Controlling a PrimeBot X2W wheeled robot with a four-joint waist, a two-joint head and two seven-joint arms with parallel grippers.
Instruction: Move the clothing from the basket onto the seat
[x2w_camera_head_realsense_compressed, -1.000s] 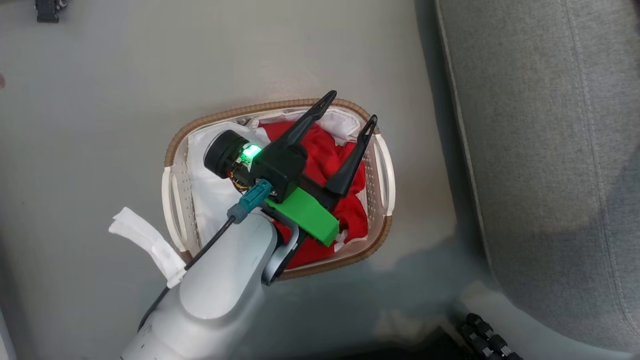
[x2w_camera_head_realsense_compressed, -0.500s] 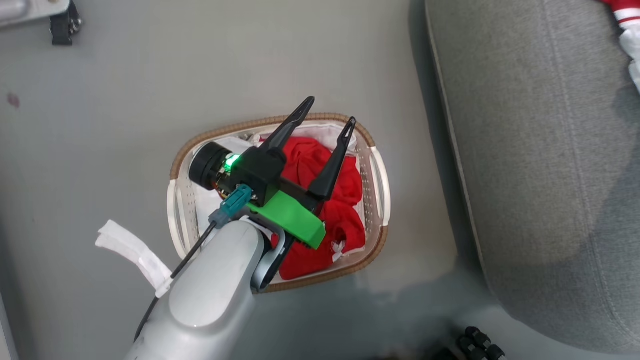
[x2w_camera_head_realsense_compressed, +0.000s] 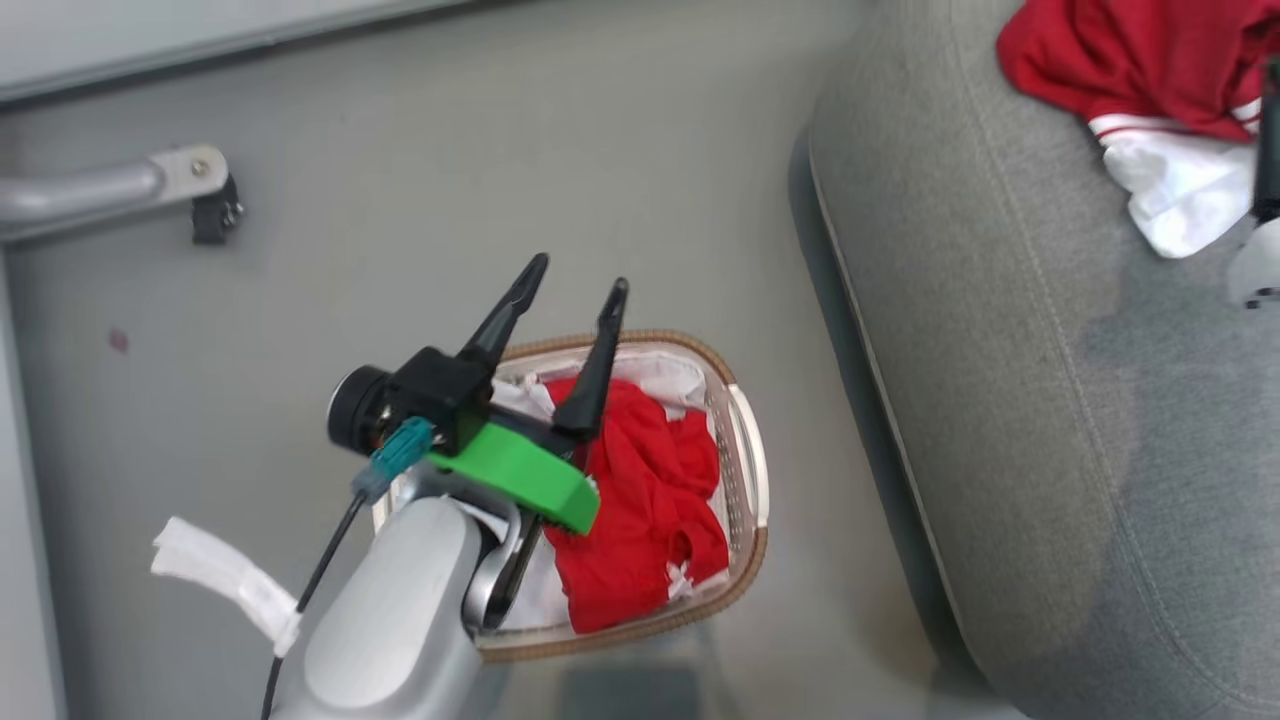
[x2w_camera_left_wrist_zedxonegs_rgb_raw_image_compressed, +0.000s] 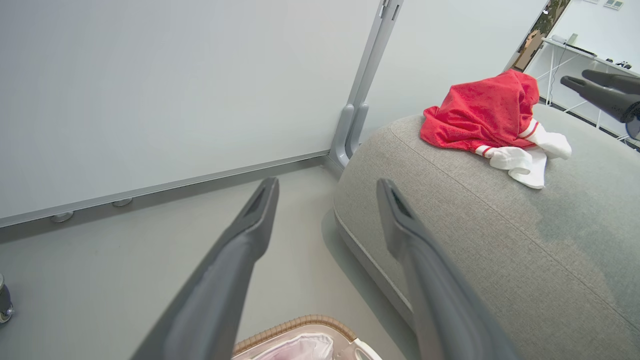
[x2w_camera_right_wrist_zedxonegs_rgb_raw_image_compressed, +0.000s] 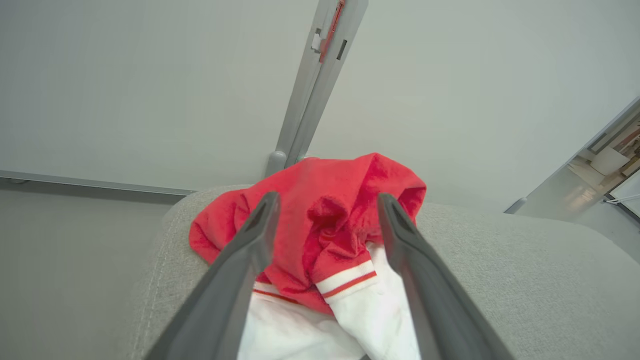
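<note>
We judge the job about half done. One red-and-white garment (x2w_camera_head_realsense_compressed: 1130, 70) lies crumpled on the seat (x2w_camera_head_realsense_compressed: 1000, 400) near its far corner, and a second red garment (x2w_camera_head_realsense_compressed: 640, 520) lies bunched in the basket (x2w_camera_head_realsense_compressed: 748, 470) on the floor (x2w_camera_head_realsense_compressed: 500, 150), over the white liner (x2w_camera_head_realsense_compressed: 660, 375). Our left claw (x2w_camera_head_realsense_compressed: 580, 275) hangs above the basket, jaws spread with nothing between them. Our right claw (x2w_camera_right_wrist_zedxonegs_rgb_raw_image_compressed: 328, 197) is up by the seat, likewise spread and empty, with the delivered garment beyond it. What is left is to pick up the basket garment and carry it across. The seat's rounded edge stands just beside the basket, so we think the carry must rise over it. A grey wall post (x2w_camera_left_wrist_zedxonegs_rgb_raw_image_compressed: 357, 100) and a metal leg (x2w_camera_head_realsense_compressed: 150, 185) stand well apart from that path
</note>
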